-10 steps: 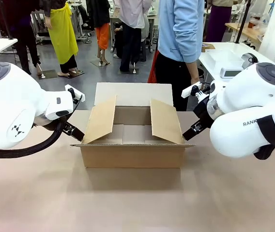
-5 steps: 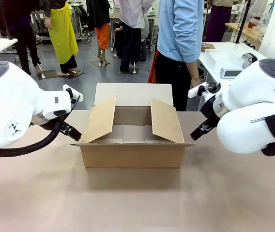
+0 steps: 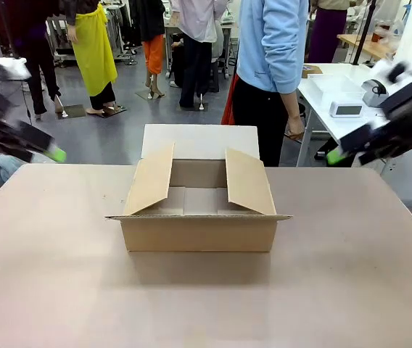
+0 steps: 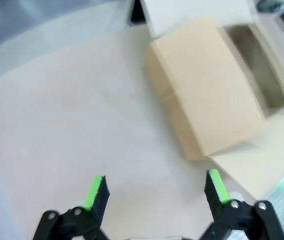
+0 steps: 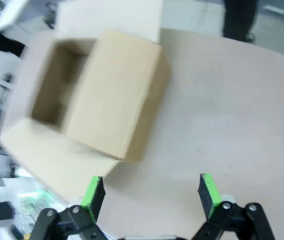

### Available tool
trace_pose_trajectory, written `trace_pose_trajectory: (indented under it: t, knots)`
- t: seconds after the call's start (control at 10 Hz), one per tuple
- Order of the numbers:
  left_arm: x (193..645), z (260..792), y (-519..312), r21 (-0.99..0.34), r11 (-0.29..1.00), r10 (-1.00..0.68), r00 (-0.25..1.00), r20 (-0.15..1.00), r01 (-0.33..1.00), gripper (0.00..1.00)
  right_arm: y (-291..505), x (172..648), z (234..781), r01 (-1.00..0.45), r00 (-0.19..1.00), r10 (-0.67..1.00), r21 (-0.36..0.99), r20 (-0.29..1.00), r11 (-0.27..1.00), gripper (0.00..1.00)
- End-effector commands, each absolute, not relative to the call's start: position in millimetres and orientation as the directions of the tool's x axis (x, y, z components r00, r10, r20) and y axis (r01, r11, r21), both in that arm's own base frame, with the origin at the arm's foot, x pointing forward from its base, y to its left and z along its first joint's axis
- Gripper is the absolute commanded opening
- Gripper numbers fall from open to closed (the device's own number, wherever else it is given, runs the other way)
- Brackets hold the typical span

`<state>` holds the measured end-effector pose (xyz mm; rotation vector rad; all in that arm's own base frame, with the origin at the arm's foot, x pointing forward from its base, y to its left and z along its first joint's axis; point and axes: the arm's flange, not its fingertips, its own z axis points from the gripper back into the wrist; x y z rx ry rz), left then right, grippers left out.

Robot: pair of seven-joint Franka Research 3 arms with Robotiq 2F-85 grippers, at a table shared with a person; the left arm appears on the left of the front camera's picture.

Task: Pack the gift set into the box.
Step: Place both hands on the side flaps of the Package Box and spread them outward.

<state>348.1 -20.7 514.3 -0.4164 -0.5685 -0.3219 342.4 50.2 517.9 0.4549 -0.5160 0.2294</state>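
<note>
Centre of front view: box on table, four flaps open, long axis left-right, visible floor bare cardboard. Left pincer at left edge, right pincer at right edge; both blurred, above table, well apart from box, neither clearly nearer.
Left wrist view: jaws spread wide, nothing held; box in upper right of frame.
Right wrist view: jaws spread wide, nothing held; box in upper left, open cavity bare.

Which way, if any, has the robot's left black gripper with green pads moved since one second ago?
Yes. The left gripper has drawn back leftward and upward, away from the brown cardboard box, whose left flap it was beside.
</note>
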Motion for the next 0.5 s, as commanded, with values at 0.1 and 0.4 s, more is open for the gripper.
trace_pose_trajectory:
  t: [0.1, 0.4]
  knots:
    - [301, 508, 118, -0.757, 0.517, 0.132, 0.837, 0.531, 0.399, 1.00, -49, 302, 557, -0.259, 0.837, -0.278, 0.788, 0.472, 0.559, 1.00]
    - [290, 447, 217, -0.902, 0.174, 0.455, 0.780, 0.430, 0.395, 1.00, -142, 273, 504, -0.155, 0.750, -0.588, 0.944, 0.304, 0.292, 1.00]
